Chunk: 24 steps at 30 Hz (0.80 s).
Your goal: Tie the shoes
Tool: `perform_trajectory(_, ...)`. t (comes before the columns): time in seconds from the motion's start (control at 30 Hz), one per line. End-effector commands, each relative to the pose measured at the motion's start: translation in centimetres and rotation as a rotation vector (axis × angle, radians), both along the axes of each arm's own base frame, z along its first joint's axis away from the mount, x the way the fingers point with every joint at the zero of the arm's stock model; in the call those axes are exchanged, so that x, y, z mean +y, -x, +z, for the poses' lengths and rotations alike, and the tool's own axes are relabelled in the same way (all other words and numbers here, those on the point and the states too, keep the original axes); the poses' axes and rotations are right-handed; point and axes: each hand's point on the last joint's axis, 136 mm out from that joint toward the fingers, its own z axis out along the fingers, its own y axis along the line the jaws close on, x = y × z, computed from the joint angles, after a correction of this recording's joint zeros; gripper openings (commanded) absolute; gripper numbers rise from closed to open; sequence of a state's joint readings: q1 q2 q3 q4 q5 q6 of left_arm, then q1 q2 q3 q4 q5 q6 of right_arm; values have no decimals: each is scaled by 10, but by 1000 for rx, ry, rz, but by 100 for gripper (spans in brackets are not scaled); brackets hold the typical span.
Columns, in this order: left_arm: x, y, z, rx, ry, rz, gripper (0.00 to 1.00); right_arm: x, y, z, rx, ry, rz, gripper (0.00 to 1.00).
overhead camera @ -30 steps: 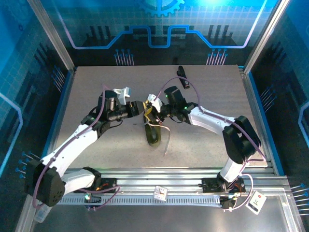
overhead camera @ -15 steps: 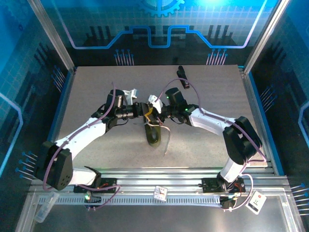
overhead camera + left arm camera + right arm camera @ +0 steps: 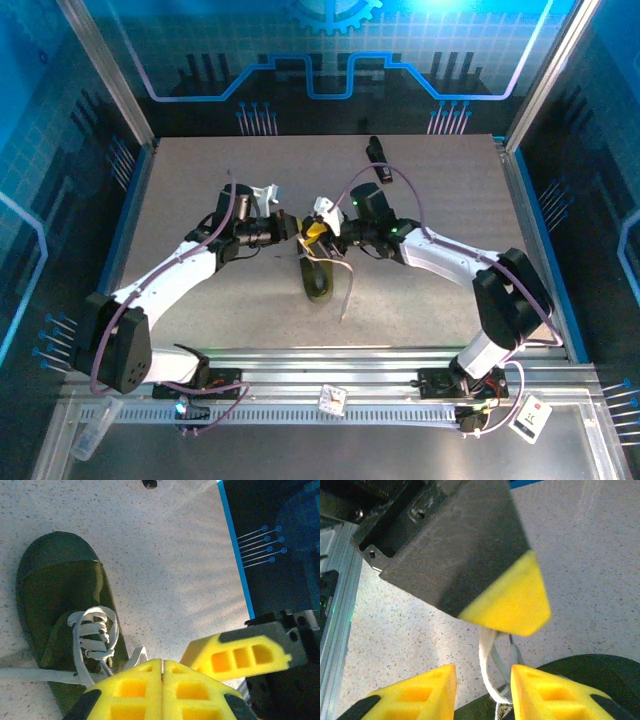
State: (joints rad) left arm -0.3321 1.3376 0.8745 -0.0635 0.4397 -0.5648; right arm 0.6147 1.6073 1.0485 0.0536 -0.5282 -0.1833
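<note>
Left fingers [image 3: 135, 692] are pressing together on the lace [image 3: 100, 652], right beside the shoe [image 3: 318, 280]. The shoe is lying mid-desk [image 3: 200, 170], with bare room all round it. Right fingers [image 3: 422, 692] are standing apart, and the right wrist view is showing the lace hanging between them.

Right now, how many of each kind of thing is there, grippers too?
Shoes: 1, the green shoe with its lace
Black clips: 1, the black clip
Grippers: 2, the left gripper and the right gripper
Total: 4
</note>
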Motion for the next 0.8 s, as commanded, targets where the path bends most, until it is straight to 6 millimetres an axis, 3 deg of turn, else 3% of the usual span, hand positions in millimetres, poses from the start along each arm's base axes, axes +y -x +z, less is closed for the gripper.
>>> perform_trajectory(0.0, 8, 1, 17, -52, -15, 7, 0, -19, 1, 16, -19, -36, 10, 43)
perform_trajectory(0.1, 10, 1, 17, -54, -18, 11, 0, -33, 4, 11, -16, -12, 16, 47)
perform_trajectory(0.27, 16, -1, 18, -54, -16, 24, 0, -47, 4, -18, -18, 124, -4, 48)
perform_trajectory(0.5, 18, -1, 17, -42, -17, 17, 0, -56, 10, -65, 78, 255, 0, 50)
perform_trajectory(0.77, 16, -2, 15, -36, -4, 11, 0, -51, 3, -83, 185, 330, 5, 50)
